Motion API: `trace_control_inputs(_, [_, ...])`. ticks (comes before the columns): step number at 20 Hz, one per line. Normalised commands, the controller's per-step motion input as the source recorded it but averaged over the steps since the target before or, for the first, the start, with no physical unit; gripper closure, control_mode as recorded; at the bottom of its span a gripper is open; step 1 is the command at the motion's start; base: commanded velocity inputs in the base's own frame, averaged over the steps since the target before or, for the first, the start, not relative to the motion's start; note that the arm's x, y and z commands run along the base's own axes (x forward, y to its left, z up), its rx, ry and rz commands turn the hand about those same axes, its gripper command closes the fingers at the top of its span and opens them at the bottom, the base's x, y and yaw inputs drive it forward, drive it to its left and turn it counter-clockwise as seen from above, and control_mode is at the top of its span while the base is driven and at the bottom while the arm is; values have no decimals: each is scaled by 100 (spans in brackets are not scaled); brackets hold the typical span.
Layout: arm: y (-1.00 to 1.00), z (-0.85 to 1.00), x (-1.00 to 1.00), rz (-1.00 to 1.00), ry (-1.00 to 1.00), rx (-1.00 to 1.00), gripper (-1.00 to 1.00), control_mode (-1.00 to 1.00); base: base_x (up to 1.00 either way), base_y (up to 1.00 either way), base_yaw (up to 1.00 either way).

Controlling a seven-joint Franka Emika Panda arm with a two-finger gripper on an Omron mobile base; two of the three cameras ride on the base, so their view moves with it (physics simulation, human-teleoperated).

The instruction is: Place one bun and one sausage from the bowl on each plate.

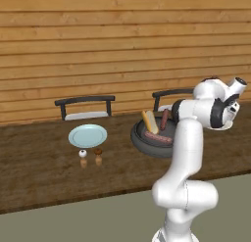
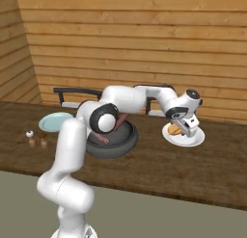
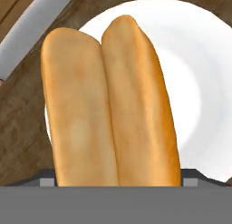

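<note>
No writing, label, brand or number can be read anywhere — not on any surface.

Lighting: even and moderately bright from where I sit, no single source I can name. Shadows: soft and faint; a slight dark patch under the bowl [image 1: 149, 140] on the table [image 1: 44, 172], and a dim edge beside the bun [image 3: 108, 105] on the white plate [image 3: 199, 82]. Glare: none; the white arm [image 1: 188, 153] shows gentle shading, not hotspots. Sharpness: both base views are coarse and slightly soft, so the shakers [image 1: 90, 157] read as small blobs. Hand view: the bun sits very close, its surface smooth and lightly blurred, the edges pixelated. Distortion: I see no bending of the wall planks [image 1: 122, 40] near the borders.
</note>
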Motion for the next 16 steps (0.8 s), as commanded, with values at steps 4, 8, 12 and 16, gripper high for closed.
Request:
trace_control_inputs(4, [54, -69, 6, 0, -7, -2, 100, -100, 0, 0, 0])
trace_control_inputs(8, [23, -12, 62, 0, -7, 0, 100, -100, 0, 0, 0])
trace_control_inputs(12, [4, -26, 64, -4, 0, -3, -100, -100, 0, 0, 0])
trace_control_inputs(16, [-18, 0, 55, -7, 0, 0, -100, -100, 0, 0, 0])
